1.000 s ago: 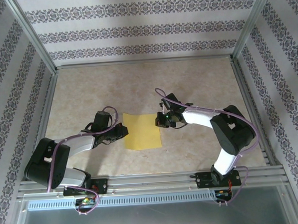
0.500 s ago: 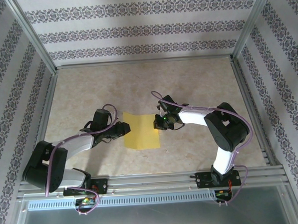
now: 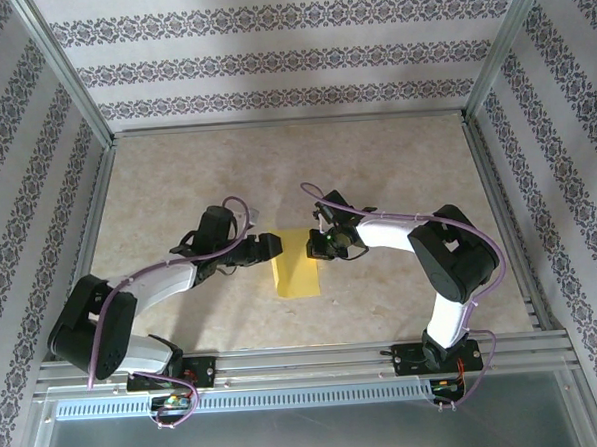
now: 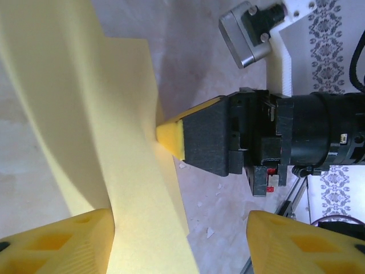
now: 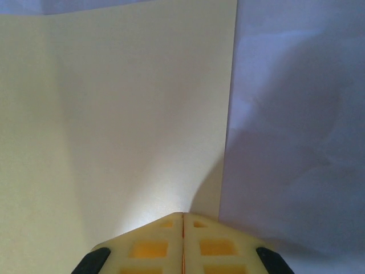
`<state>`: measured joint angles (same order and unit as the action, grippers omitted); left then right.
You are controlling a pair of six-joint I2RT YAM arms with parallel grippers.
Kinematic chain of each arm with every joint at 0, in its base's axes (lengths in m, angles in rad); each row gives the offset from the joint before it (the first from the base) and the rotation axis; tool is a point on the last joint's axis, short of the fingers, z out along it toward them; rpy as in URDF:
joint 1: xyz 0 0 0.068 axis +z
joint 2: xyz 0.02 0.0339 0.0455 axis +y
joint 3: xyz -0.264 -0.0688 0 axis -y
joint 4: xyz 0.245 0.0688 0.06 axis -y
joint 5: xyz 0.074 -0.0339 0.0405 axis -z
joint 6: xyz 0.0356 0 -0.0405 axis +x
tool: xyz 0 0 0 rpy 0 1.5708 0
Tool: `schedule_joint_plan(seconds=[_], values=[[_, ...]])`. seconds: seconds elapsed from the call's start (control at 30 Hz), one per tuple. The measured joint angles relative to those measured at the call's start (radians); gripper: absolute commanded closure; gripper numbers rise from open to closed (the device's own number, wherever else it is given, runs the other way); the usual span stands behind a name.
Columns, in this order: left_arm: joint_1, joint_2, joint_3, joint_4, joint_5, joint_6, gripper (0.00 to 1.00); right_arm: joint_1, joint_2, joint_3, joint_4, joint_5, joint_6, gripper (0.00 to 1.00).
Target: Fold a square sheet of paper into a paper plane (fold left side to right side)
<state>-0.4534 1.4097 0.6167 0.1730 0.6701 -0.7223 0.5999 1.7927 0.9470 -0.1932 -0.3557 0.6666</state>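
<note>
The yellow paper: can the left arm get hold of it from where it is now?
Probably yes. The left fingers stand open beside the raised flap of the yellow paper, with nothing in between; the shut right fingers press it farther along.

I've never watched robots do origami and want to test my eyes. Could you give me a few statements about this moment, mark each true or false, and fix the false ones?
1. The sheet of paper is yellow. True.
2. The right gripper has its fingers spread wide. False: they are closed together, with their tip against the paper.
3. The left gripper is open. True.
4. The paper is a finished pointed plane. False: it is a partly bent sheet with no pointed nose.
5. The paper sits on the table between the two grippers. True.
</note>
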Motion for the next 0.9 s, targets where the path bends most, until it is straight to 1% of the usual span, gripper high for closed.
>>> schedule_joint_plan(seconds=[0.13,0.3,0.43,0.57,0.63,0.7,0.77,0.83,0.9], values=[[-0.022,0.058,0.016,0.032,0.008,-0.003,0.39,0.001,0.000,0.000,0.000,0.000,0.000,0.91],[-0.039,0.127,0.026,0.064,0.011,-0.019,0.48,0.001,-0.001,0.000,0.002,0.000,0.001,0.91],[-0.051,0.153,0.032,0.084,0.010,-0.023,0.61,0.000,-0.009,-0.007,0.008,0.000,0.008,0.93],[-0.060,0.175,0.046,0.091,0.010,-0.022,0.81,0.000,-0.033,-0.012,0.013,-0.001,0.014,0.94],[-0.062,0.184,0.048,0.095,0.006,-0.020,0.86,0.000,-0.055,-0.016,0.014,0.000,0.013,0.93],[-0.064,0.190,0.048,0.097,0.006,-0.019,0.91,-0.007,-0.089,-0.028,0.016,0.001,0.014,0.86],[-0.064,0.193,0.048,0.097,0.006,-0.018,0.94,-0.019,-0.132,-0.045,0.020,0.000,0.014,0.78],[-0.064,0.196,0.048,0.097,0.005,-0.018,0.96,-0.040,-0.174,-0.067,0.031,-0.005,0.011,0.68],[-0.064,0.198,0.050,0.097,0.003,-0.018,0.97,-0.068,-0.216,-0.101,0.057,-0.025,0.015,0.55]])
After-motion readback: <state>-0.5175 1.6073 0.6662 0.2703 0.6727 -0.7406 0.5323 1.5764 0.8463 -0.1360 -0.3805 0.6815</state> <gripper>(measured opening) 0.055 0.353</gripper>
